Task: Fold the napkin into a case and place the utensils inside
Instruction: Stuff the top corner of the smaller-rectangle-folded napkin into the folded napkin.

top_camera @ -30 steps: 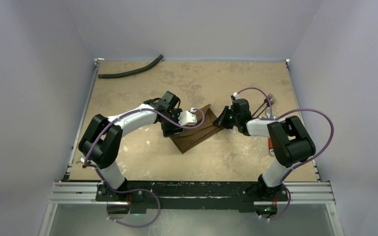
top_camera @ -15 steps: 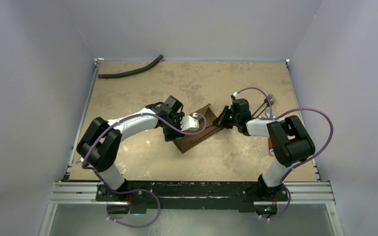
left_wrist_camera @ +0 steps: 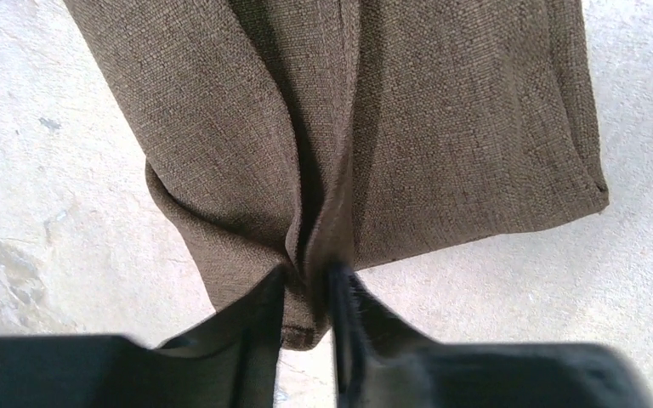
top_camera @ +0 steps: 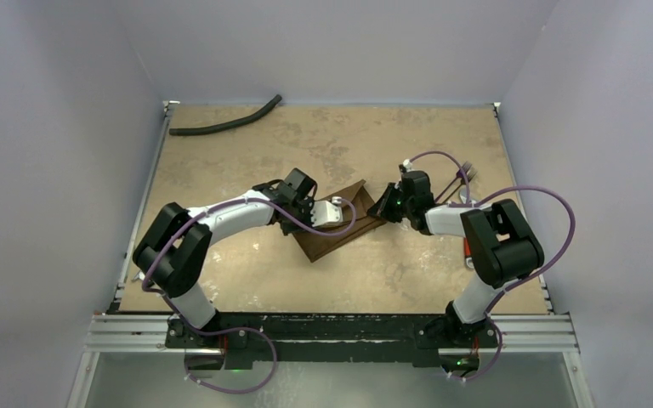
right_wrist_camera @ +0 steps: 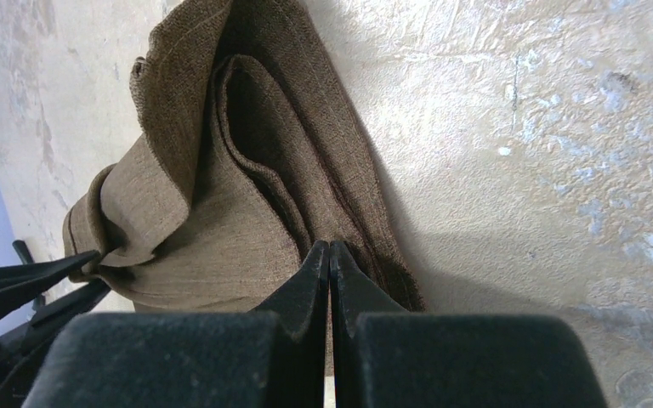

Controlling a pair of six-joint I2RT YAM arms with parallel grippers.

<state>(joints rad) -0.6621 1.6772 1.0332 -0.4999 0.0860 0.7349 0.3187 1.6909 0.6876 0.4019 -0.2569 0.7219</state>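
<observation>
Mottled tan bench [top_camera: 408, 280] between pale walls carries the folded brown napkin [top_camera: 327, 242] near its middle. The left end effector [left_wrist_camera: 306, 285] stands narrow, pinching a raised ridge of the napkin on the side towards the bench's left edge. The right end effector [right_wrist_camera: 330, 255] has its tips pressed together at the napkin's opposite end; whether cloth is caught between them cannot be told. The utensils [top_camera: 466, 172] lie near the bench's right edge, partly behind the right arm.

Black curved hose [top_camera: 225, 121] lies at far-left of tan, mottled table [top_camera: 349, 136], approx. parallel to back edge. Pale lavender walls [top_camera: 340, 42] encl. table on 3 sides. Alu. rail [top_camera: 332, 331] runs along near edge.
</observation>
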